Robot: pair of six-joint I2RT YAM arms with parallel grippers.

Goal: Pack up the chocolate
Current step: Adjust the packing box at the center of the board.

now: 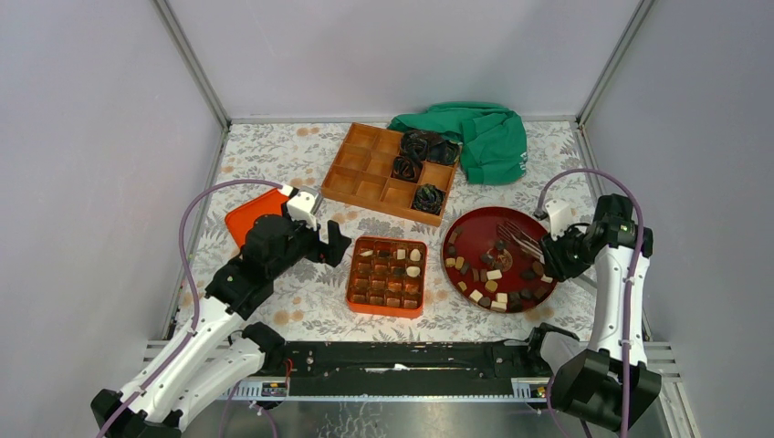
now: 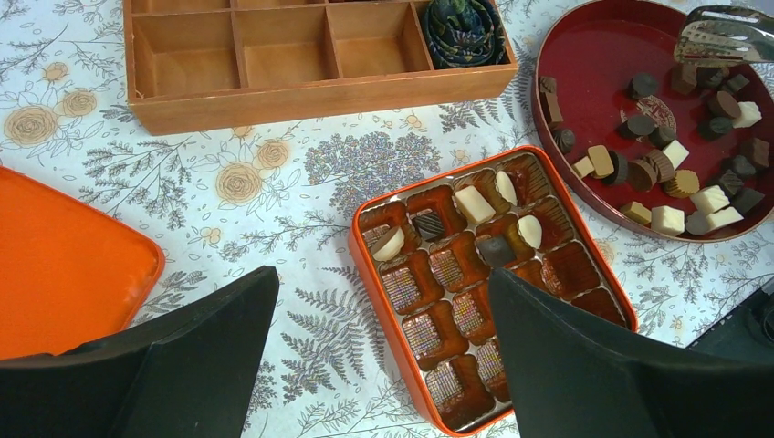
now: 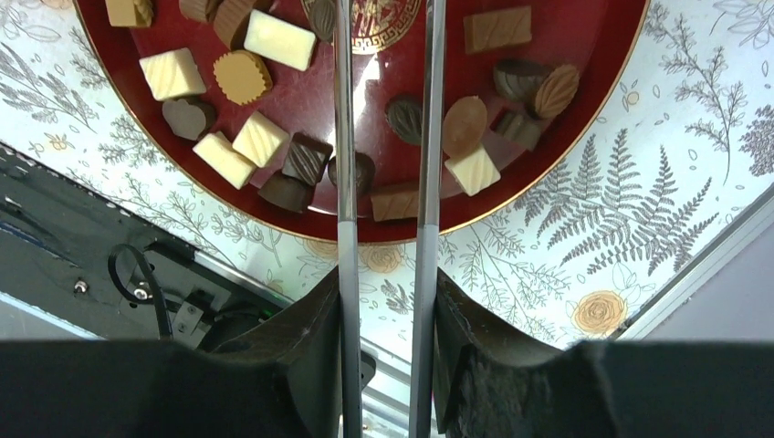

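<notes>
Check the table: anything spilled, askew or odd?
Nothing stands out. All chocolate sits on the red plate or in the orange tin, none loose on the table. The green cloth lies crumpled by the wooden box, and the tin's lid lies off to the left.

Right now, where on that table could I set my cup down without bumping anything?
The far-left corner, between the left wall and the wooden tray, is bare. So is the strip between that tray and the orange box. Crowded: the red plate, strewn with chocolates, with the right pincer holding tongs over it, sits close beside the box.
</notes>
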